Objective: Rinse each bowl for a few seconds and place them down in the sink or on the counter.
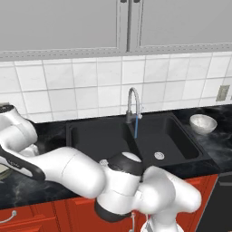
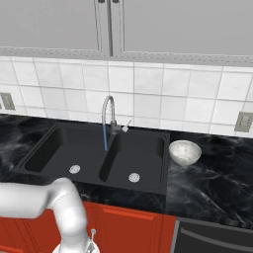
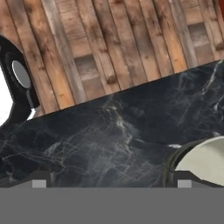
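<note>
In my hand view the gripper (image 3: 111,183) has its jaws spread wide apart with nothing between them; the two dark tips (image 3: 39,180) sit at about seven and five o'clock. Under them lies bare black counter (image 3: 109,135). The cream bowl (image 3: 199,164) with its darker rim sits at about four o'clock, just behind the right-hand tip and outside the gap, so it is beside the jaws and not between them. I cannot tell whether that tip touches the rim. Wooden floor (image 3: 100,43) runs across the top, from ten to two o'clock.

In my left base view the arm (image 1: 68,167) reaches off to nine o'clock, over the counter left of the sink (image 1: 113,136). The faucet (image 1: 132,106) stands at the middle of the sink's back edge, and a thin blue stream (image 1: 136,129) falls from its spout onto the divider between the two basins. The white bowl (image 1: 203,123) rests upright on the counter at three o'clock, just right of the sink and well apart from the gripper.

From my right base view that white bowl sits just beside the sink's right edge, and red cabinets (image 2: 128,225) run below at six o'clock.
</note>
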Controlling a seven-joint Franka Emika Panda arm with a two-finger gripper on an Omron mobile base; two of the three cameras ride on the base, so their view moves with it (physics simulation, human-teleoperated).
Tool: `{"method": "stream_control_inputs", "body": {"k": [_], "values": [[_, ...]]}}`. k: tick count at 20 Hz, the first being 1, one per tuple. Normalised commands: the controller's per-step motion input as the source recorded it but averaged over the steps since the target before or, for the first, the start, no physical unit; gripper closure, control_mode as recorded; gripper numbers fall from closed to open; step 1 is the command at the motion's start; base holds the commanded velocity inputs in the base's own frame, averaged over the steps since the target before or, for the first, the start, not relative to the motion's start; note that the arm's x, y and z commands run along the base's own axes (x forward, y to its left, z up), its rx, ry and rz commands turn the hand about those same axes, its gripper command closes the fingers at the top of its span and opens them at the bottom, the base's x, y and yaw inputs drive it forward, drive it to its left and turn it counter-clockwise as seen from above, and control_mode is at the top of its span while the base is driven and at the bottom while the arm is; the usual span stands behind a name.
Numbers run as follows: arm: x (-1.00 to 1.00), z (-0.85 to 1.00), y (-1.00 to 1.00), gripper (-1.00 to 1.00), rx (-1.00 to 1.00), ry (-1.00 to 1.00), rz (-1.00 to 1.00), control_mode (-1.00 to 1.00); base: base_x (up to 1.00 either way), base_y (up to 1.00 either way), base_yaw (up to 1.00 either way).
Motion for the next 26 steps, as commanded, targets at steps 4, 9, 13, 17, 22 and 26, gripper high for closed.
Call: {"method": "stream_control_inputs", "body": {"k": [4, 9, 13, 17, 22, 26], "values": [[0.03, -0.12, 0.02, -1.00, -0.02, 0.03, 0.00, -1.00, 0.00, 0.00, 0.00], [0.00, -0.22, 0.00, -1.00, 0.00, 0.05, 0.00, -1.00, 0.00, 0.00, 0.00], [0.00, -0.32, -0.02, -1.00, 0.00, 0.08, 0.00, -1.00, 0.00, 0.00, 0.00], [0.04, -0.12, 0.03, -1.00, 0.00, 0.03, 0.00, -1.00, 0.00, 0.00, 0.00], [0.09, 0.00, 0.20, -1.00, -0.01, -0.05, 0.00, -1.00, 0.00, 0.00, 0.00], [0.00, -0.13, 0.11, -1.00, -0.01, -0.09, 0.00, -1.00, 0.00, 0.00, 0.00]]}}
